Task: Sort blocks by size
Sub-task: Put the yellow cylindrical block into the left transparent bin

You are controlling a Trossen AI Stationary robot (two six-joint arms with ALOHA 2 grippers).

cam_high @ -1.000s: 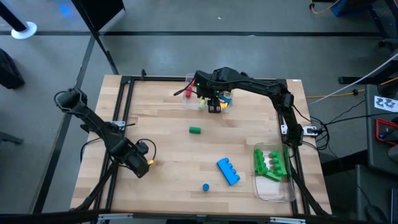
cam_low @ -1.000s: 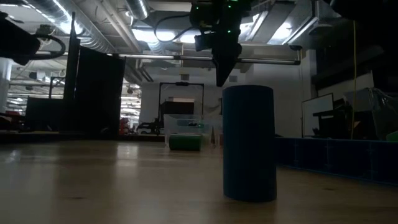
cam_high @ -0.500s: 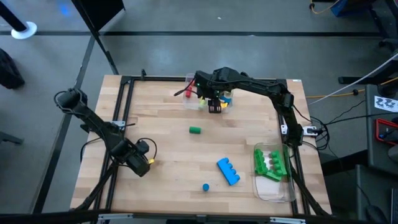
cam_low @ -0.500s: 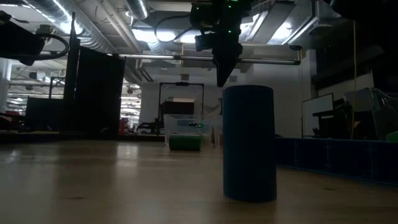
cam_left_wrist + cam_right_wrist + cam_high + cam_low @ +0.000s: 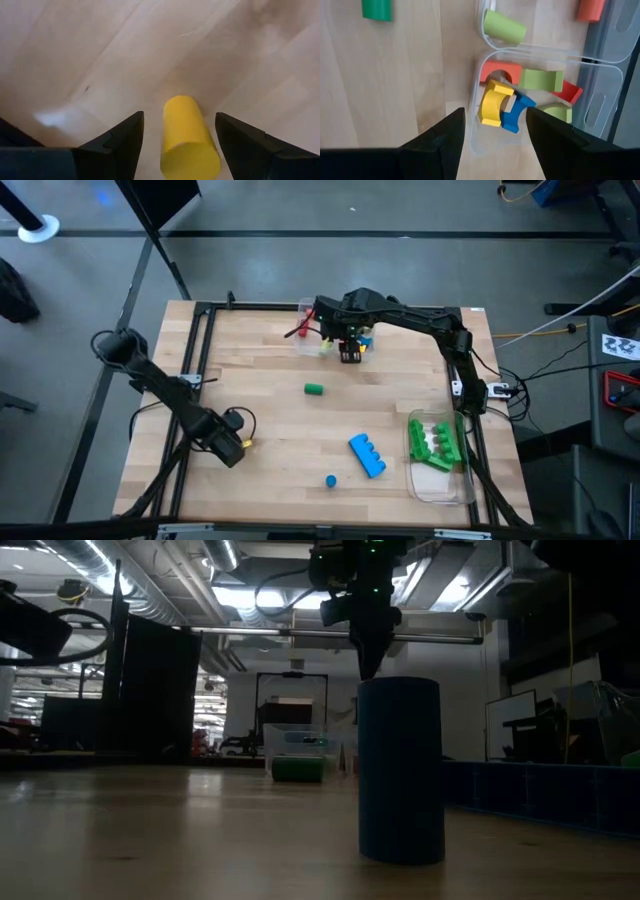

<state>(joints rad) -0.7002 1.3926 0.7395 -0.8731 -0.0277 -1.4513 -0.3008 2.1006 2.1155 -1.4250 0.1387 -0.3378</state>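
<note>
Over far container: right gripper (image 5: 349,350) shifts slightly, fingers apart, empty, above clear plastic container (image 5: 540,142) of small coloured blocks (image 5: 494,104).
Left gripper (image 5: 175,145): nudged, open around yellow cylinder block (image 5: 186,132).
Meaning: drop done; next pick pending.

We are in a robotics lab or workshop, an industrial sort of room. The wooden table (image 5: 260,380) sits in a black metal frame (image 5: 205,330) on a grey concrete floor (image 5: 80,300), with cables (image 5: 560,330) trailing off to its right. Looking level across the table, we see exposed ceiling ducts (image 5: 150,600), strip lights (image 5: 100,560), and a dark wheeled rack (image 5: 292,710) well behind it.
</note>
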